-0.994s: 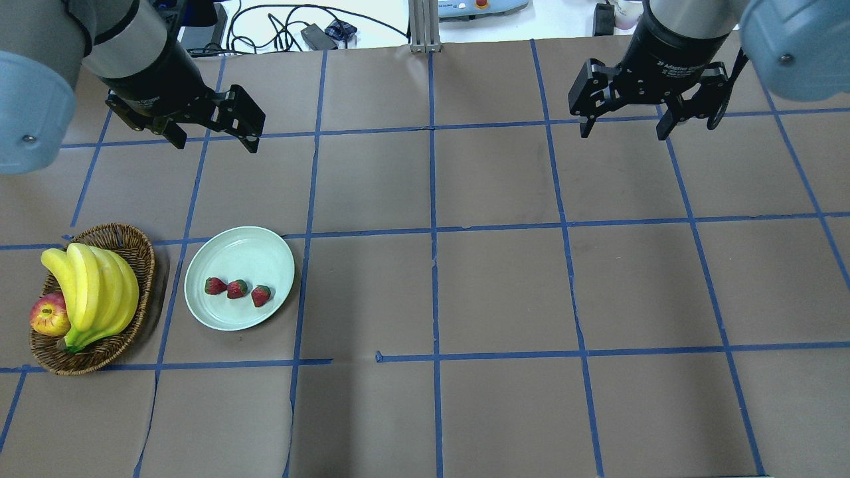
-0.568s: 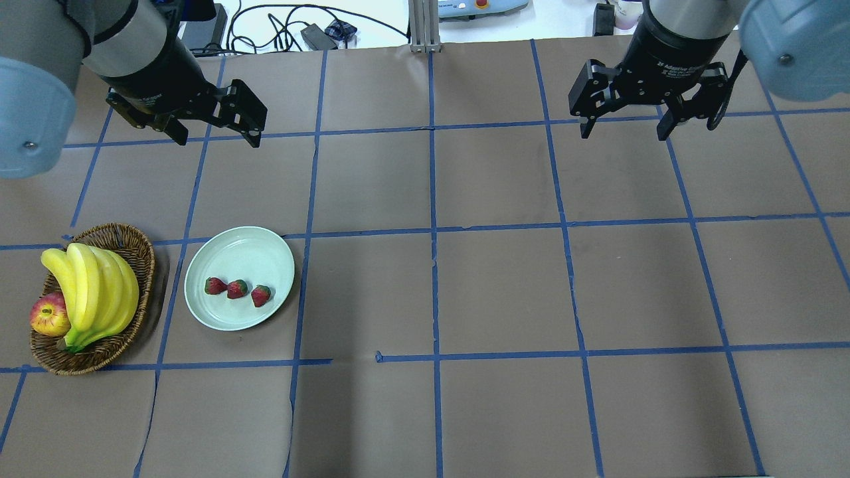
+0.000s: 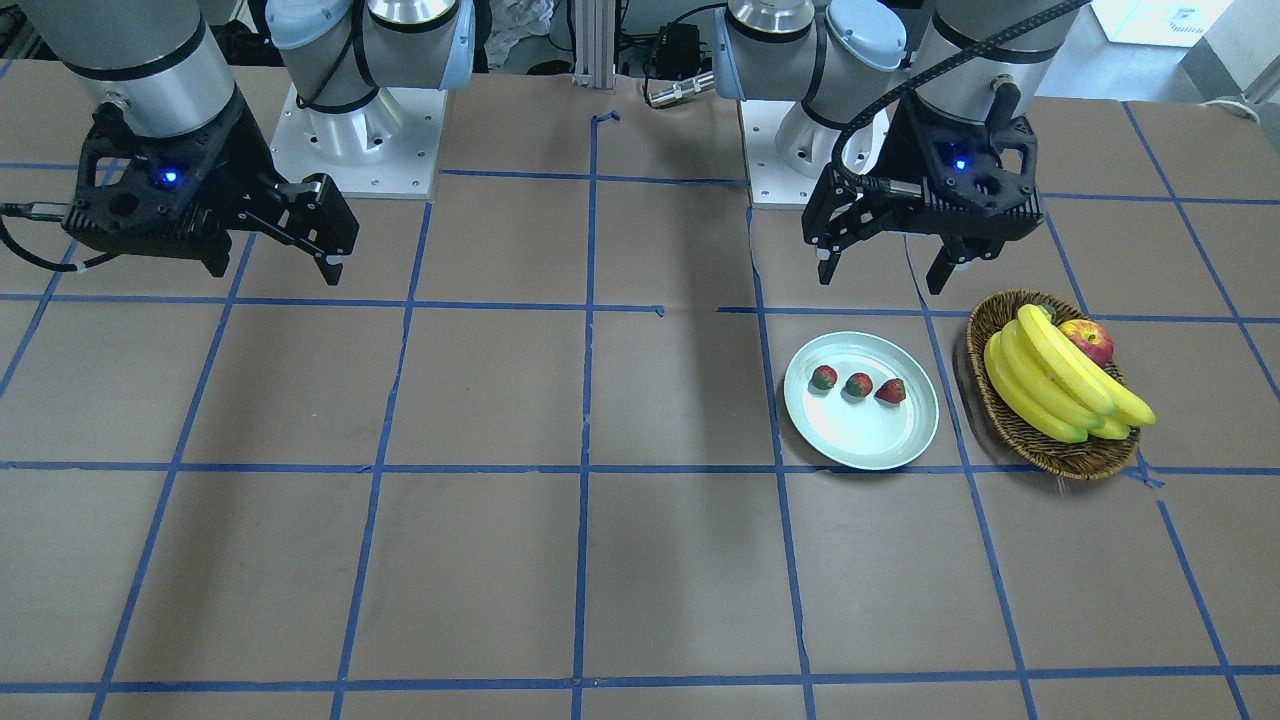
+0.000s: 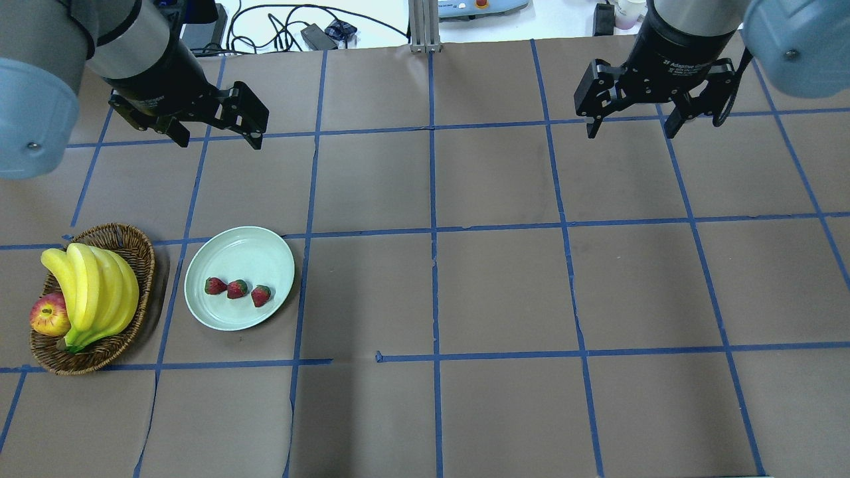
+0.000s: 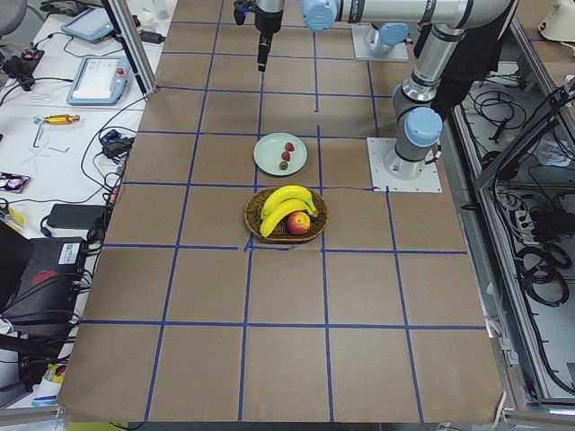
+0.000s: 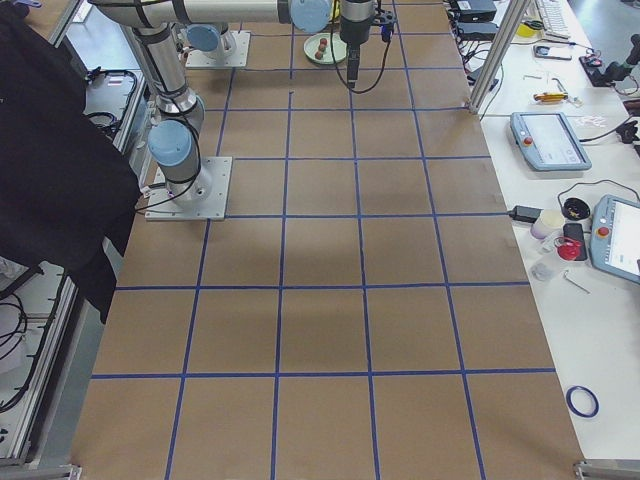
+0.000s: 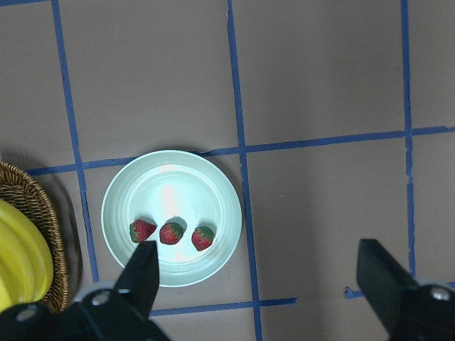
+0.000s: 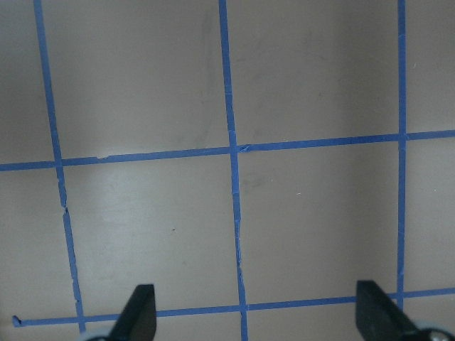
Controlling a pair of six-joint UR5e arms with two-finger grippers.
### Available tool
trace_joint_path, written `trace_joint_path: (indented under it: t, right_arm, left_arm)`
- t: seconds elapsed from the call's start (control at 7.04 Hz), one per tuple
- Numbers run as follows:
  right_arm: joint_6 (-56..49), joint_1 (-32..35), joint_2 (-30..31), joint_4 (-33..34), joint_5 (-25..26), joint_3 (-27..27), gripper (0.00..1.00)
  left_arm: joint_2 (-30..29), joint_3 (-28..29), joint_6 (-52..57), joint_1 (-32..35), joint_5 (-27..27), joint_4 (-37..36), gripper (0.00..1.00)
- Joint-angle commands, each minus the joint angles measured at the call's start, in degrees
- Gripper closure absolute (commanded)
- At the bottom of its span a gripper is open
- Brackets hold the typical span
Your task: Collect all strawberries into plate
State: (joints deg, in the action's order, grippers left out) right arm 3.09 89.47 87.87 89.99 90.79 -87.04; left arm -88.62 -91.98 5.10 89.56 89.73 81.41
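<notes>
Black left jaws stand spread wide with nothing between them, held high over the counter [image 4: 505, 285], well back from the plate [image 4: 239, 249]; the left wrist view looks straight down on it from between them. Right jaws likewise spread and empty, far across the counter, with only blue tape lines [image 4: 431, 232] beneath

Change against the overhead view of a second ago: right jaws have drifted slightly toward the robot's right, left jaws have shifted a trifle, and neither has come down toward anything. The plate and its contents have not moved

The three strawberries [image 4: 237, 289] lie in a short row inside the plate, close together, none on the rim. No strawberry shows on the counter outside it in any view. The basket [image 4: 143, 249] just beside the plate, on the robot's left, holds bananas [image 4: 99, 292] and an apple [image 4: 48, 315]

Judgement: collection looks complete. The small drifts read as both arms retiring, not as a fresh approach
</notes>
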Motion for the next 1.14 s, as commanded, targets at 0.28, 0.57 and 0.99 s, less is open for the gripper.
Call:
trace_joint_path:
  t: [0.28,0.57,0.99]
  right_arm:
    - [0.51,0.00,0.11,0.09,0.52,0.46,0.00]
    - [0.60,0.00,0.11,0.09,0.09,0.46,0.00]
    - [0.60,0.00,0.19,0.09,0.09,0.55,0.00]
  left_arm:
    - [0.12,-0.05,0.00,0.00,0.10,0.06,0.00]
    - [0.12,-0.05,0.00,0.00,0.18,0.06,0.00]
    - [0.29,-0.05,0.09,0.00,0.36,0.15,0.00]
